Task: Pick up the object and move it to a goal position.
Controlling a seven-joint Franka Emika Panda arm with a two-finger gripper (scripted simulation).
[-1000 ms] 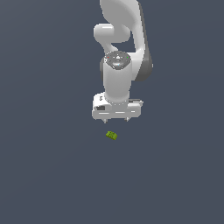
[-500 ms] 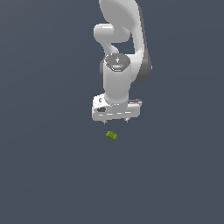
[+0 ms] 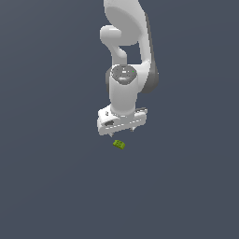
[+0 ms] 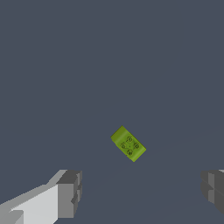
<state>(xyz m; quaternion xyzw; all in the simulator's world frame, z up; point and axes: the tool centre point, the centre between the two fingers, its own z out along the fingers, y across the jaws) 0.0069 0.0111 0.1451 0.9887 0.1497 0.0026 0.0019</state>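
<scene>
The claw is spread wide and grasps nothing; the wrist view shows its two grey fingertips far apart with bare floor between them. The green block lies on the dark grey floor, just below the claw in the exterior view and clear of both fingers. The wrist view shows the block turned at a slant with round darker marks on top. Only the exterior view shows the white arm rising above the block.
</scene>
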